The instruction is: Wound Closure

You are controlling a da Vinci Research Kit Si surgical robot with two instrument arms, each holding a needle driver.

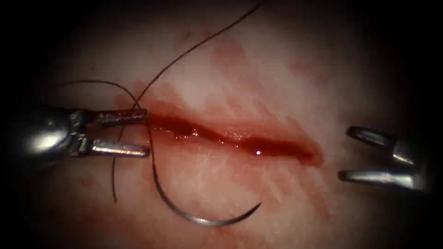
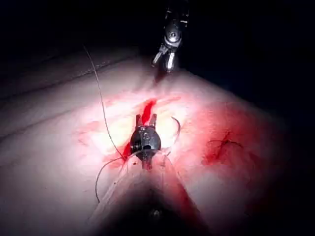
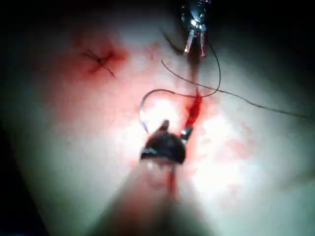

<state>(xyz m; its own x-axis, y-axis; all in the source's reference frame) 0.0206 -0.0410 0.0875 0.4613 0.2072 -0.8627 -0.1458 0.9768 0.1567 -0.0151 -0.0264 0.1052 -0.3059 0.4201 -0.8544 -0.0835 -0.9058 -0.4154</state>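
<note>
Tissue [image 1: 240, 60] with open cut [image 1: 230, 136], both tools parted and empty.

Red fluid [image 1: 258, 147] is seen pooled along the cut. The left tool [image 1: 146, 131] is held spread at the cut's left end, nothing grasped; the right tool [image 1: 344, 154] is spread past its right end, well apart. The needle [image 1: 203, 220] is seen lying below the cut, free of either tool; whether its upper end is in the tissue cannot be told. Thread [image 1: 184, 54] crossing the left jaws could be snagged. Open room is left between the tools.

needle [image 1: 194, 214] on tissue [image 1: 258, 74] before cut [image 1: 240, 138], between both claws
</note>
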